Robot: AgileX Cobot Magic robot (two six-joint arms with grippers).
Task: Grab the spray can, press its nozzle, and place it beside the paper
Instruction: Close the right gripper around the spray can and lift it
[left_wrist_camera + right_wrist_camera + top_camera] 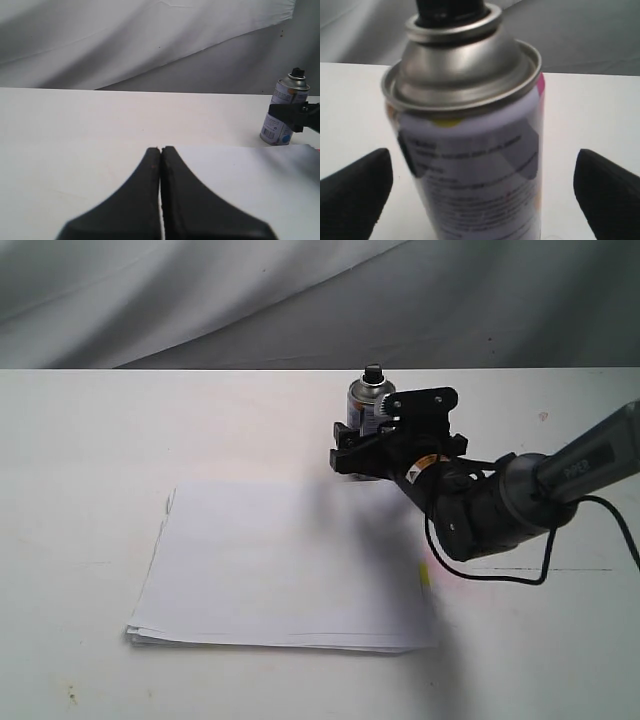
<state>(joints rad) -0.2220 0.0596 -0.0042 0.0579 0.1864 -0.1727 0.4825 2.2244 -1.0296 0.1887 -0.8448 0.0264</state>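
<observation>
Right fingers (352, 195) spread astride spray can (465, 75) — no contact | left fingers (140, 195) pressed together | label (475, 170) blurred

Nozzle (451, 9) half off-frame (label (475, 165) blurry)

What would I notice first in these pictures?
Probably the shiny silver spray can with its black nozzle, standing upright on the table just past the far edge of the paper. The right gripper is open with a black finger on each side of the can, not squeezing it yet.
</observation>
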